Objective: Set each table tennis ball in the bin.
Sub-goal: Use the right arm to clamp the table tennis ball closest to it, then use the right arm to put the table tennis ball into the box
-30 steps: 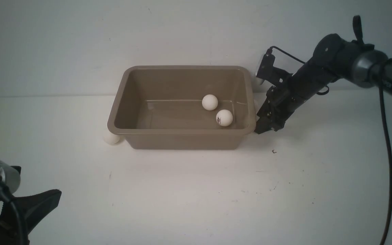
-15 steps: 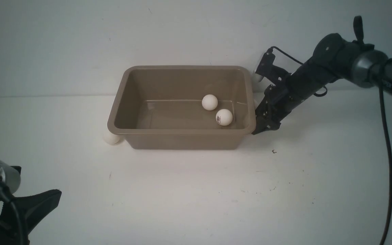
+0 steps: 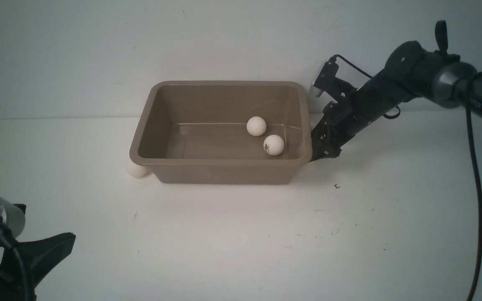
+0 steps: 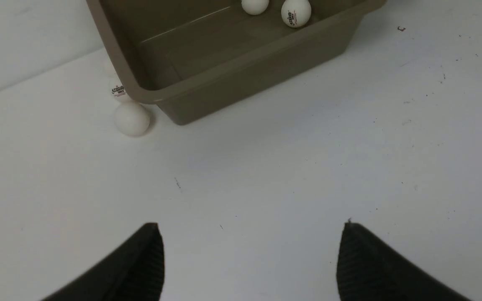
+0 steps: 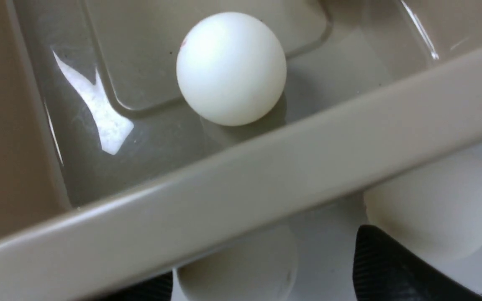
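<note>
Taupe plastic bin (image 3: 220,172) mid-table, with two balls inside and more lying outside at both ends.

Inside the bin, a plain ball (image 3: 256,126) and a logo ball (image 3: 274,144) sit close together toward its 4 o'clock corner. Out on the white table (image 3: 241,234), a corner ball (image 3: 136,169) rests by the bin's 8 o'clock corner. A printed ball (image 4: 118,91) sits just behind it, half under the rim. At the bin's 3 o'clock side the right gripper (image 3: 319,155) sits low against the wall, jaws apart. A low ball (image 5: 241,267) lies between them beneath the rim; I cannot tell whether it is touched. An outer ball (image 5: 433,205) lies just beyond one finger (image 5: 391,271). The left gripper (image 4: 251,228) hangs at the table's 8 o'clock, jaws spread wide with nothing between them.
</note>
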{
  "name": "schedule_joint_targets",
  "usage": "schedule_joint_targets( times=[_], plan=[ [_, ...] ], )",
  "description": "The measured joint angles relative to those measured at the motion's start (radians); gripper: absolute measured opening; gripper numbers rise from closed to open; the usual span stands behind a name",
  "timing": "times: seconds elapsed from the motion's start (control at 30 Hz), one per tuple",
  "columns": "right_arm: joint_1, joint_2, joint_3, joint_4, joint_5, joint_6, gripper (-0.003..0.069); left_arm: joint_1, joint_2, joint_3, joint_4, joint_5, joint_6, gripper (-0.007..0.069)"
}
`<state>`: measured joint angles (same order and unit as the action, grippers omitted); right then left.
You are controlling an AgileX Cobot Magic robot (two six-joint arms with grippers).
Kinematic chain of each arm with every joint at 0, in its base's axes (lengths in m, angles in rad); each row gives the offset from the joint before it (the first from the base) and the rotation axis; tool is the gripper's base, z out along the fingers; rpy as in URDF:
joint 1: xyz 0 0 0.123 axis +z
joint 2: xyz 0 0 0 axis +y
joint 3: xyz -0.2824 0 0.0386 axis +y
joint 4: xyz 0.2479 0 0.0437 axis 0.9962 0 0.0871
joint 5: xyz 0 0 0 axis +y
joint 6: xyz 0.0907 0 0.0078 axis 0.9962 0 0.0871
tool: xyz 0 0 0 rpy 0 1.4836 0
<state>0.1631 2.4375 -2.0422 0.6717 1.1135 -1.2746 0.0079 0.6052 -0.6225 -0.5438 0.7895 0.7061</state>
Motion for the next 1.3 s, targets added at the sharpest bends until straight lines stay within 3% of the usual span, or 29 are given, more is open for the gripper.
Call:
schedule_joint_targets(
  times=[0.2,0.37,0.67,0.83,1.07,1.3],
  plan=[
    [0.0,0.037,0.0,0.032,-0.013,0.003,0.0487,0.0,0.0,0.0,0.0,0.0,0.0,0.0499],
    [0.0,0.043,-0.004,0.039,-0.036,0.021,0.0356,0.0,0.0,0.0,0.0,0.0,0.0,0.0499],
    [-0.013,0.046,-0.138,-0.088,0.099,0.076,0.0359,0.0,0.0,0.0,0.0,0.0,0.0,0.0499],
    [-0.043,0.034,-0.269,-0.094,0.114,0.133,0.0359,0.0,0.0,0.0,0.0,0.0,0.0,0.0499],
    [-0.039,0.019,-0.362,0.023,0.117,0.152,0.0359,0.0,0.0,0.0,0.0,-0.002,0.0,0.0499],
    [0.05,0.025,-0.365,0.089,0.122,0.175,0.0359,0.0,0.0,0.0,0.0,-0.005,0.003,0.0499]
  ],
)
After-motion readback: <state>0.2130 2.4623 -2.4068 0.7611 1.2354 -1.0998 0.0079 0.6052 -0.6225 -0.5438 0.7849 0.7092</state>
